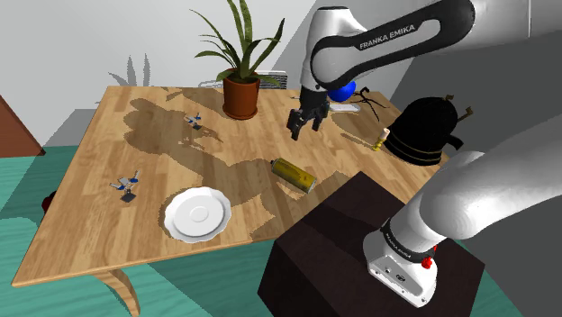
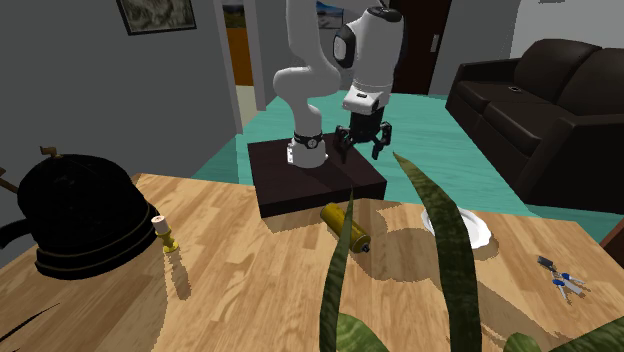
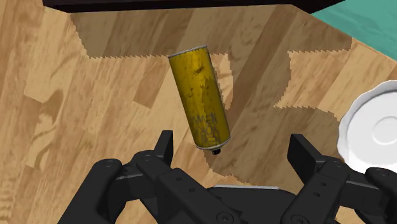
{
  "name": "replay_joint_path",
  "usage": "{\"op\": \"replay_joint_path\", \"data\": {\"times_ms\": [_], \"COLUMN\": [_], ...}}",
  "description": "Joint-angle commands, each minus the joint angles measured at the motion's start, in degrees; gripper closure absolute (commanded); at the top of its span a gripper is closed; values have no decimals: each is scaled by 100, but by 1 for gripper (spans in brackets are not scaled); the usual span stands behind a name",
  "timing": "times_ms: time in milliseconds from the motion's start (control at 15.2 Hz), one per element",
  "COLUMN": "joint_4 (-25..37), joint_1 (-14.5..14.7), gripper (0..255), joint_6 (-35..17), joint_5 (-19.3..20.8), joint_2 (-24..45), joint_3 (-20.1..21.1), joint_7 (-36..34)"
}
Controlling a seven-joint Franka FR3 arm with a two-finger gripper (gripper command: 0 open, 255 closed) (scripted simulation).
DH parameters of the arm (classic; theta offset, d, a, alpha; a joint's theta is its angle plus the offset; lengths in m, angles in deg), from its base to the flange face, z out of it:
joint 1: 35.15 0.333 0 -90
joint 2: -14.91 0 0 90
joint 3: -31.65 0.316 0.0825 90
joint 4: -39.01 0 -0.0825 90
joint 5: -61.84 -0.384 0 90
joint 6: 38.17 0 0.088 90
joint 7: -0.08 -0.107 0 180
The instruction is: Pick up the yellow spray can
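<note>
Just beyond the dark stand (image 1: 360,243), the yellow spray can (image 1: 294,174) lies on its side on the wooden counter (image 1: 108,216), to the shoulder view's right of a white plate (image 1: 197,214). Above it hovers the end effector (image 1: 306,131), fingers spread and empty, apparently on the approach step. Next it must descend and straddle the can's narrow body before closing. The arm (image 1: 387,38) reads "FRANKA EMIKA"; the can's worn lettering is illegible.

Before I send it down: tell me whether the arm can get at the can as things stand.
Probably yes. The gripper hangs over the can with jaws apart; the can lies on its side on bare table, jaws set across its width. The plate sits well aside.
</note>
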Motion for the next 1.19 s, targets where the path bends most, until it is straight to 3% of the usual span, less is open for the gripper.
{"op": "replay_joint_path", "data": {"times_ms": [0,462,858,1122], "joint_4": [-8,410,1093,1155], "joint_1": [-23,-99,-27,8], "gripper": [0,0,0,0], "joint_6": [-454,-1685,-2435,-2657], "joint_5": [85,580,1135,1217], "joint_2": [427,2069,3510,3796], "joint_3": [36,78,-78,-130], "joint_7": [-55,-391,-781,-851]}}
